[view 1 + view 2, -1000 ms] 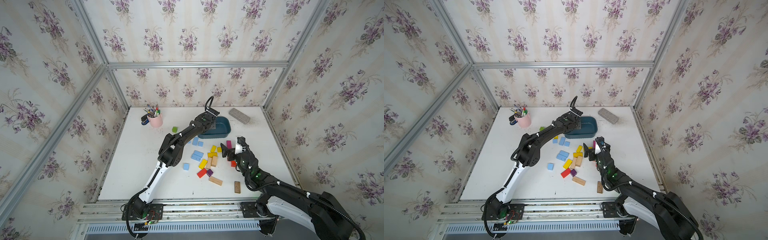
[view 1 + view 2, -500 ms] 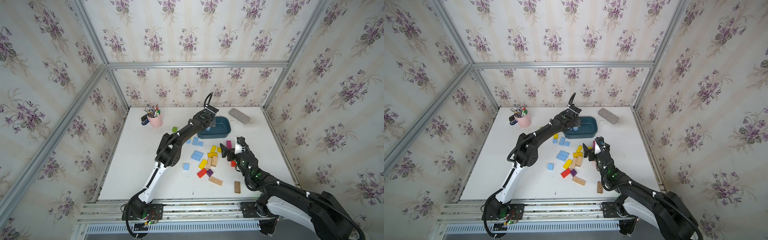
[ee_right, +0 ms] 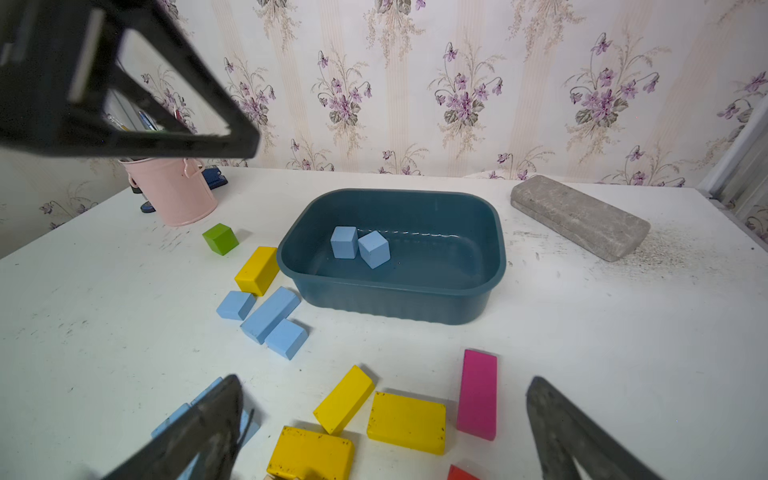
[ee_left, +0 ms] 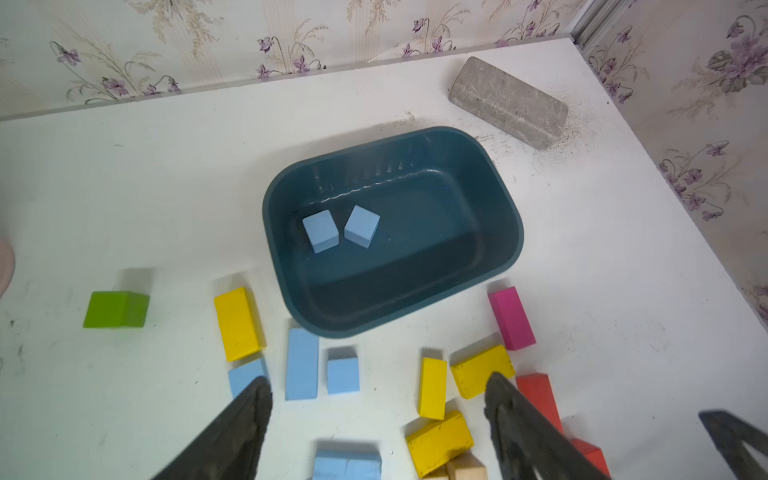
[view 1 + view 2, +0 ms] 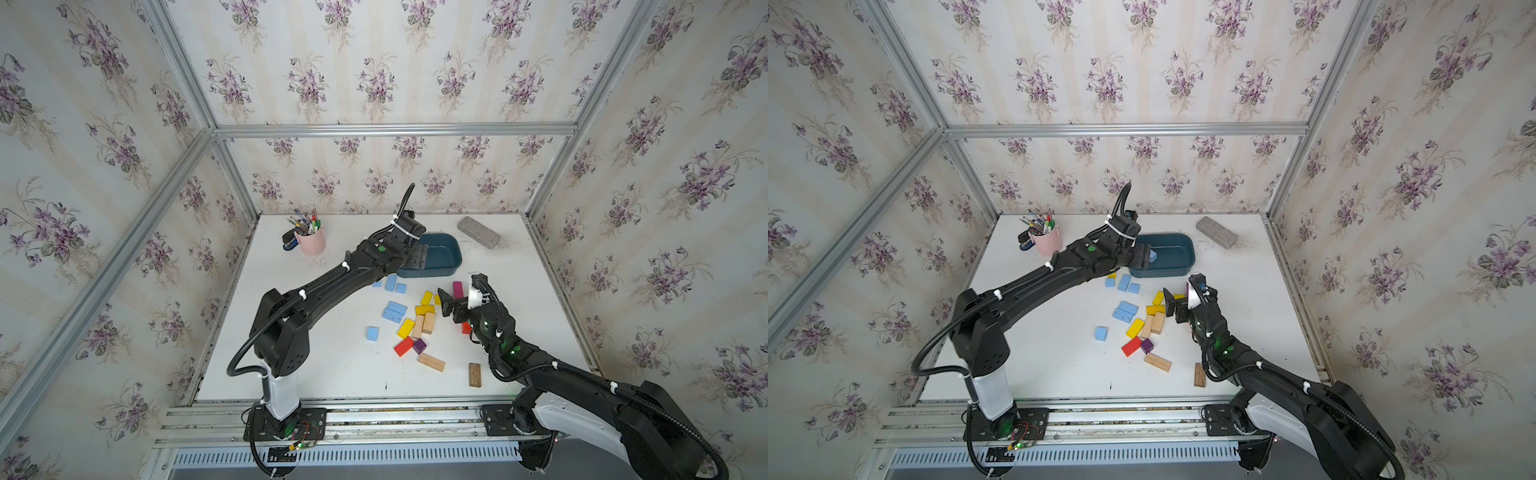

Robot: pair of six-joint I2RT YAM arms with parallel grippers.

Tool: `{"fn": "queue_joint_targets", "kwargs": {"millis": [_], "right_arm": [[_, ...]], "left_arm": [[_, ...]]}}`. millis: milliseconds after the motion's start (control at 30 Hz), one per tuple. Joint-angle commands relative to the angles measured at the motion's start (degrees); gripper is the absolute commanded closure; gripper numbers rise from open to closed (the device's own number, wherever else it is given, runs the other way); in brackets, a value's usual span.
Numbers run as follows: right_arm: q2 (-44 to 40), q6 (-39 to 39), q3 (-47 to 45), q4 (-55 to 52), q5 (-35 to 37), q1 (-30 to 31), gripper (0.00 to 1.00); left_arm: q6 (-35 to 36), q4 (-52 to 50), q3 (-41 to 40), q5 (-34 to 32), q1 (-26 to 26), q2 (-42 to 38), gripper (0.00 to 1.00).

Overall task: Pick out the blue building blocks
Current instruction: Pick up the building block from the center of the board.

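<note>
Left gripper (image 4: pixel 377 384) hangs at the edge of the teal tub (image 3: pixel 399 301), jaws apart and empty; right gripper (image 3: pixel 384 385) is also spread wide, holding nothing, over the yellow blocks (image 3: pixel 405 422). Two blue cubes (image 4: pixel 320 230) lie in the tub, three more blue blocks (image 4: pixel 302 363) sit on the table (image 4: pixel 124 166) just beside its wall, and a blue brick pair (image 5: pixel 394 311) and a lone blue cube (image 5: pixel 372 333) lie farther out. Drop looks done, so go for the near trio: straight down, jaws across a short side, outer cube (image 4: pixel 343 376) first, clear of the yellow brick (image 4: pixel 239 324).
</note>
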Motion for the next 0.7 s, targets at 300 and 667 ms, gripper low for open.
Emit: {"fn": "queue_joint_targets", "kwargs": {"millis": [300, 667], "right_arm": [[0.52, -1.2, 0.71, 1.63, -6.15, -0.03, 0.0], [1.36, -3.95, 0.79, 6.17, -31.14, 0.28, 0.0]], "left_arm": [[-3.79, 2.08, -25.12, -4.09, -3.54, -19.69, 0.01], [-5.01, 1.31, -38.18, 3.5, -3.86, -28.55, 0.01]]}}
